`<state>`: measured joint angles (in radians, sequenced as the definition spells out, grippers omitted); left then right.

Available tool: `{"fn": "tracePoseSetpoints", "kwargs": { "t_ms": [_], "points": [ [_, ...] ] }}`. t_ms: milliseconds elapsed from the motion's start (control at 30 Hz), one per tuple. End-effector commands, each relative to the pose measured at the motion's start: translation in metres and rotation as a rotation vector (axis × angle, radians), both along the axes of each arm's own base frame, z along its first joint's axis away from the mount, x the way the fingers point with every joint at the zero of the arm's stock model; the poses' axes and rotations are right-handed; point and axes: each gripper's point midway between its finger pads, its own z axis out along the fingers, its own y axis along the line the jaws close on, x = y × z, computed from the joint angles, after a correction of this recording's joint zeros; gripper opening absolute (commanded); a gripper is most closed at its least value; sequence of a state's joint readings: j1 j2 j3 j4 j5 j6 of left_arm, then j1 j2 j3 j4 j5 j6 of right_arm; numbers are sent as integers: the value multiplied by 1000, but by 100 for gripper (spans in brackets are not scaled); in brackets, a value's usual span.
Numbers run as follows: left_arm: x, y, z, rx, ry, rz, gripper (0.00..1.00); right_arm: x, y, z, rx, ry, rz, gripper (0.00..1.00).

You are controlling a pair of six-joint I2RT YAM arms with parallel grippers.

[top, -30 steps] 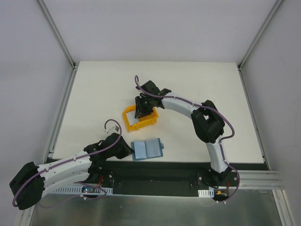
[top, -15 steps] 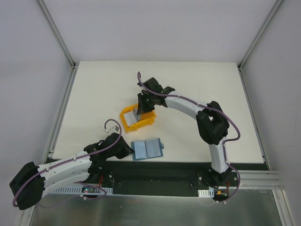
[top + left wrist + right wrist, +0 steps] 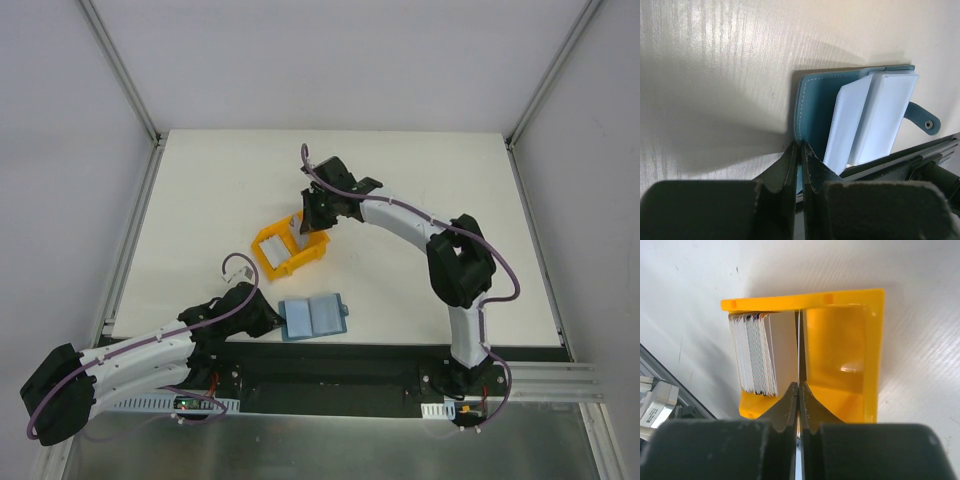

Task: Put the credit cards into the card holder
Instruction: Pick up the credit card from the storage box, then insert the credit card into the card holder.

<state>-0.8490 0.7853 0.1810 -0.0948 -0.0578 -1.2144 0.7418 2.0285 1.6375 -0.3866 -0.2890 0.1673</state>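
The right claw [image 3: 799,386] pinches a credit card [image 3: 798,340] edge-on inside the yellow bin [image 3: 840,300] just ahead, while the closed left claw [image 3: 801,145] touches the card holder [image 3: 812,105] ahead.

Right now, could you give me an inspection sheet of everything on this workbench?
Surface: white table top.
Job's things: pale grey-white credit cards standing stacked in a yellow plastic bin; teal-blue folding wallet lying open near the arm bases.
Clutter: nothing seen beyond that bin.
Claws: left claw shut at the wallet's edge; right claw shut on one card.
Cables: purple cables along both arms.
Surroundings: grey walls, metal frame rails.
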Motion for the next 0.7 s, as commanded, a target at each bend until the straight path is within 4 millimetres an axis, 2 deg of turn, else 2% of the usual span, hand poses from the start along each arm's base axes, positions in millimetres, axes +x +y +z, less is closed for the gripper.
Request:
{"fn": "tracePoseSetpoints", "kwargs": {
  "t_ms": [0,200,400,500,667],
  "points": [
    [-7,12,-13,62,40,0,2,15,-13,62,68,-148,-19,0],
    [-9,13,-15,56,59,15,1,2,-23,93,159,-181,-38,0],
    [-9,14,-16,46,57,29,1,-34,-36,104,329,-144,-97,0],
    [-10,14,-17,48,61,32,1,-58,-44,93,396,-82,-141,0],
    [-10,15,-19,56,71,40,1,-111,-46,55,445,6,-194,0]
  ]
}}
